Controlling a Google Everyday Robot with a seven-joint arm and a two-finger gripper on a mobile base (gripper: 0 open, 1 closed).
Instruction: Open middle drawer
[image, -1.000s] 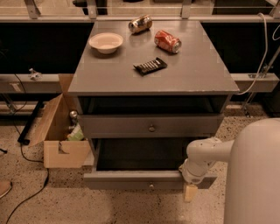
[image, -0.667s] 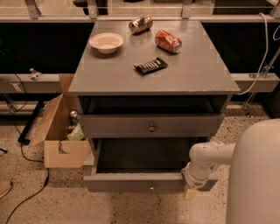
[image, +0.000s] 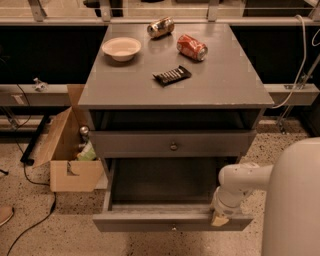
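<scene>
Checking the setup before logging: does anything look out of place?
Two cans lie on their sides on the cabinet top: a red can and a brown can. No spill shows. The end effector sits at the right front edge of the pulled-out middle drawer.

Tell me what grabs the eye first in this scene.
The drawer pulled far out of the grey cabinet stands out first, its dark inside bare, with the robot's claw at the right end of its front panel. Next comes the cabinet's top, holding a white bowl, a red can, a second can and a dark snack bar.
</scene>
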